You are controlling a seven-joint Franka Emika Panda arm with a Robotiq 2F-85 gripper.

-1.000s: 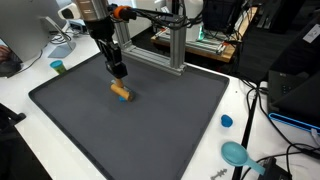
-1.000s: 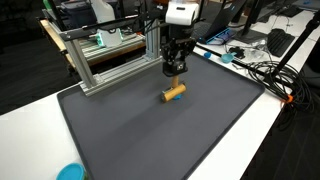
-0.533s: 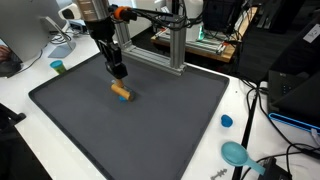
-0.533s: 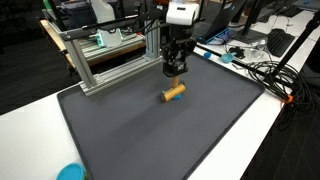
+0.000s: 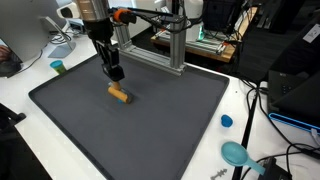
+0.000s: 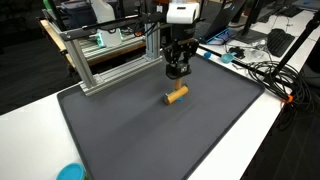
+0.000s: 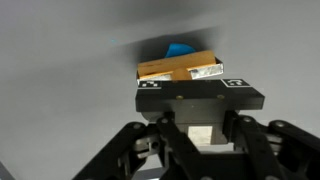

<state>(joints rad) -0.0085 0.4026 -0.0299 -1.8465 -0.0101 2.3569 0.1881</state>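
Note:
A small tan cylinder (image 5: 119, 94) lies on its side on the dark grey mat (image 5: 150, 130), left of centre; it also shows in the other exterior view (image 6: 176, 95). My gripper (image 5: 114, 72) hangs just above it, holding it by its handle, and points down (image 6: 177, 70). Its jaws look about half open, with the handle between them. In the wrist view the gripper (image 7: 200, 96) comes in from the bottom, and a tan object (image 7: 180, 67) with a blue patch behind it lies just beyond its tips.
A metal frame (image 5: 170, 45) stands at the mat's back edge. A blue cap (image 5: 227, 121) and a teal scoop (image 5: 236, 154) lie on the white table beside the mat, near cables (image 5: 262, 110). A small teal cup (image 5: 57, 67) stands off the other side.
My gripper has moved slightly across the mat, still holding the cylinder. The cylinder stays on the mat in about the same place.

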